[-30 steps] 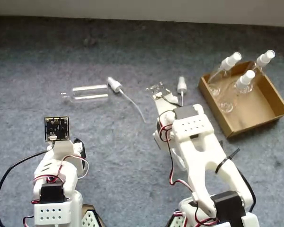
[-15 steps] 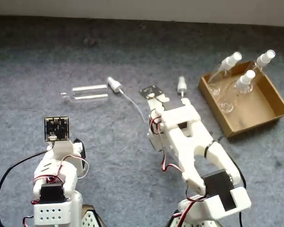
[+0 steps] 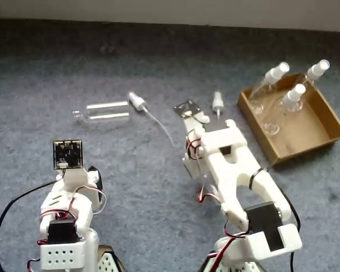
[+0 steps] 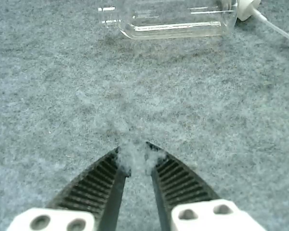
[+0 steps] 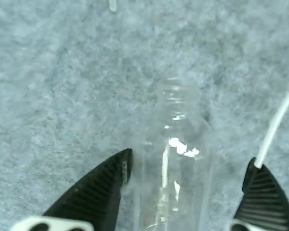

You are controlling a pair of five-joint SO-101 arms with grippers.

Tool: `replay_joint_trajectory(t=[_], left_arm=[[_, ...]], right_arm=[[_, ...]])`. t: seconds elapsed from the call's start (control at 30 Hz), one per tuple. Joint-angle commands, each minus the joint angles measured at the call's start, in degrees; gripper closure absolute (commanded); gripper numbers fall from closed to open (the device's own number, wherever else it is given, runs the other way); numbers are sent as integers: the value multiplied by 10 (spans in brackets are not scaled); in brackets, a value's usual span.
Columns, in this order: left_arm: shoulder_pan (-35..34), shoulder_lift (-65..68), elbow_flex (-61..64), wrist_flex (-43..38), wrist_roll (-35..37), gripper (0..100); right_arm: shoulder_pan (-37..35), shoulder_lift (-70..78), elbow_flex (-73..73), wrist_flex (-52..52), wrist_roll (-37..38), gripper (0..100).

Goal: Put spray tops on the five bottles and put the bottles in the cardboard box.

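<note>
1. The counter point(image 3: 51, 62), carpeted grey, carries everything. I judge the task three bottles of five along.
2. The right arm point(image 3: 238, 170) has swung in the last second. Its elbow has moved away from the near edge and slightly to the left, while its wrist has stayed mid-counter over the bottle. This looks like lining up for a grasp, not a lift.
3. The left arm point(image 3: 65, 215) has not moved and sits at the near left corner.
4. The box point(image 3: 311, 148) sits by the right edge and holds three capped bottles point(image 3: 292, 97), unchanged.
5. The bottle point(image 5: 183, 134) lies mid-counter, uncapped, between the jaws of the right tool point(image 5: 190, 159). That tool is released and spread wide. One jaw seems to touch the bottle's side. The other stands apart from it, beside a white tube point(image 5: 279, 115).
6. The second bottle point(image 3: 107, 110) lies left of centre toward the far edge, uncapped. Its tubed top point(image 3: 137, 102) is just beside its base.
7. The left tool point(image 4: 136, 156) is all but clenched, with a thin slit between the jaws. It is empty, over bare carpet short of the second bottle.
8. The loose top point(image 3: 217, 102) lies between the bottle and the box.
</note>
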State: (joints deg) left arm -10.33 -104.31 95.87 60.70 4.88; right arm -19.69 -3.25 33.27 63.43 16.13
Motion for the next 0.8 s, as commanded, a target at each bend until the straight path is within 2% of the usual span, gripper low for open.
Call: replay_joint_trajectory(t=[0.0,0.1,0.6,0.77], left_arm=[[-2,-2,12,1,-4,995],[-2,-2,12,1,-4,995],[-2,-2,12,1,-4,995],[-2,-2,12,1,-4,995]], right_arm=[[2,-5,3,-29,27,670],[2,-5,15,-32,52,670],[0,-4,16,-32,53,674],[0,-4,38,-50,56,751]])
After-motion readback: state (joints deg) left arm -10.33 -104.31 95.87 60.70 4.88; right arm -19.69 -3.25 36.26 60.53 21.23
